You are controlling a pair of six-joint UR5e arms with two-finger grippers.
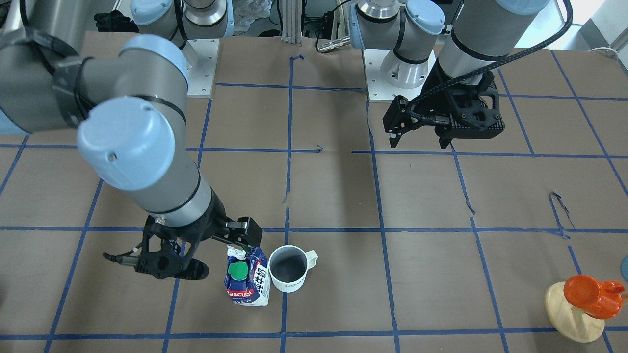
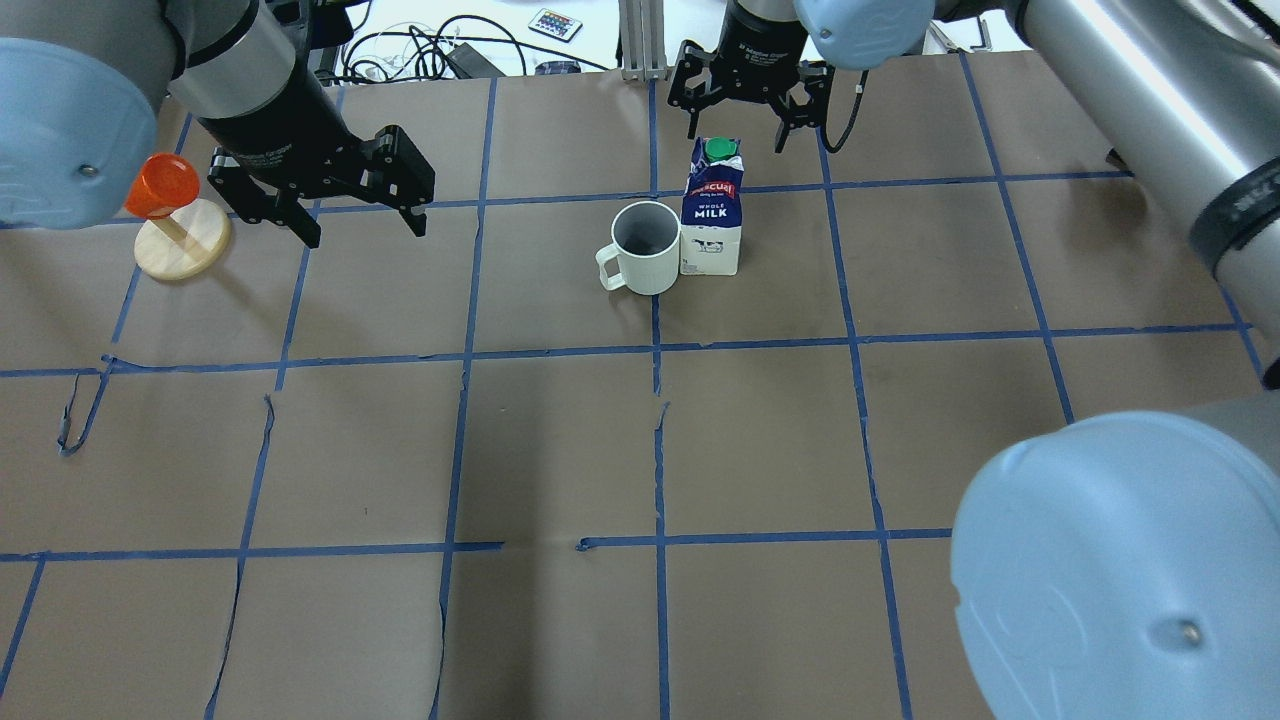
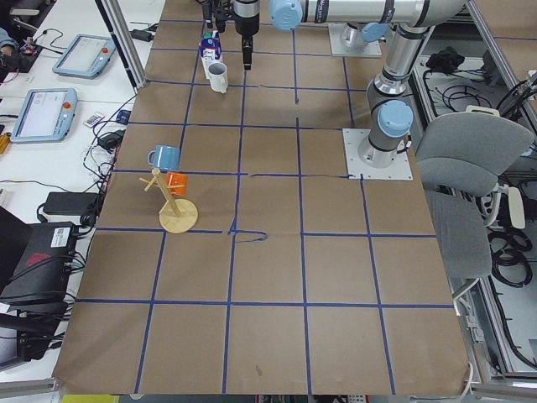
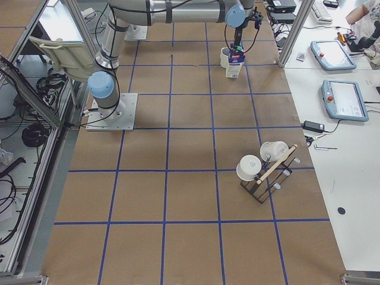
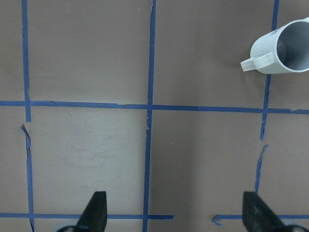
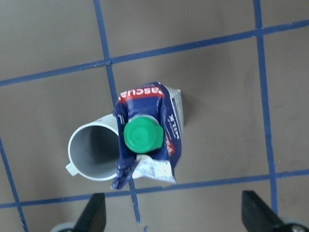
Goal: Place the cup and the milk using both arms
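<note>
The white cup (image 2: 645,250) and the blue-and-white milk carton (image 2: 712,215) with a green cap stand upright, touching side by side, at the far middle of the table. My right gripper (image 2: 734,140) is open and hovers above and just beyond the milk, holding nothing. In the right wrist view the milk (image 6: 145,135) and cup (image 6: 91,154) lie ahead of the open gripper (image 6: 175,212), not between its fingers. My left gripper (image 2: 362,225) is open and empty, raised over bare table to the cup's left. The cup (image 5: 285,48) shows in the top right corner of the left wrist view.
A wooden mug stand (image 2: 185,250) with an orange mug (image 2: 160,185) stands at the far left, beyond and well to the left of my left gripper. Another rack with white mugs (image 4: 264,172) stands near the table's far edge on my right side. Blue tape lines grid the brown table.
</note>
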